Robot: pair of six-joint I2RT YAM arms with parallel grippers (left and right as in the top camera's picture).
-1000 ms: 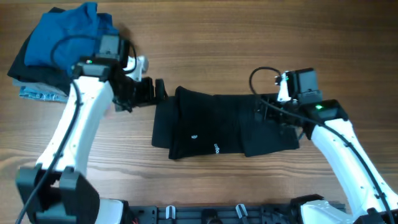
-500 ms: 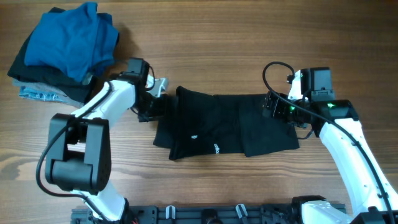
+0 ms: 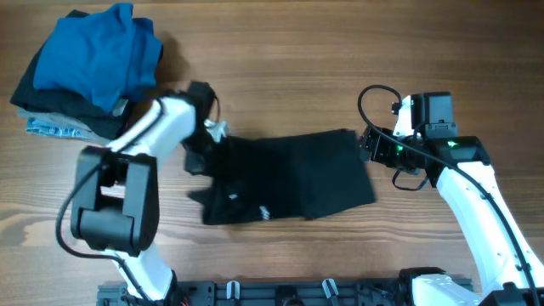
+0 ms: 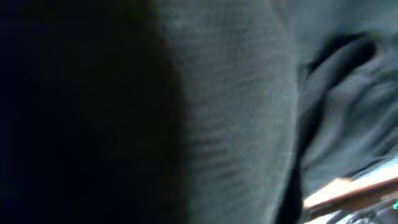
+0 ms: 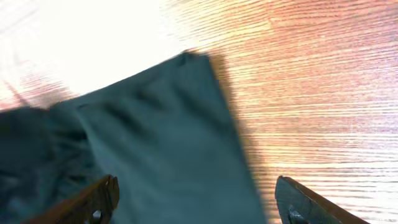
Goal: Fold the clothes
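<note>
The black shirt point(image 3: 289, 174) lies mid-table point(image 3: 297, 51), its long axis running left to right with the left end sagging a little toward the robot. The left gripper point(image 3: 204, 153) is at that left end, nearer the bunched fabric. Its wrist view is filled with dark weave point(image 4: 236, 93), so it is probably pressed into or clamped on cloth, and its fingers are shut. The right gripper point(image 3: 367, 144) sits just beside the far right corner, spread wide and holding nothing. From its wrist the shirt point(image 5: 155, 143) lies under and left of the fingers, its straight edge running away. There is bare wood right of that edge and beyond the shirt, and the bright blue pile point(image 3: 93, 51) sits well apart at far left, leaving room to fold across the 2 ends
</note>
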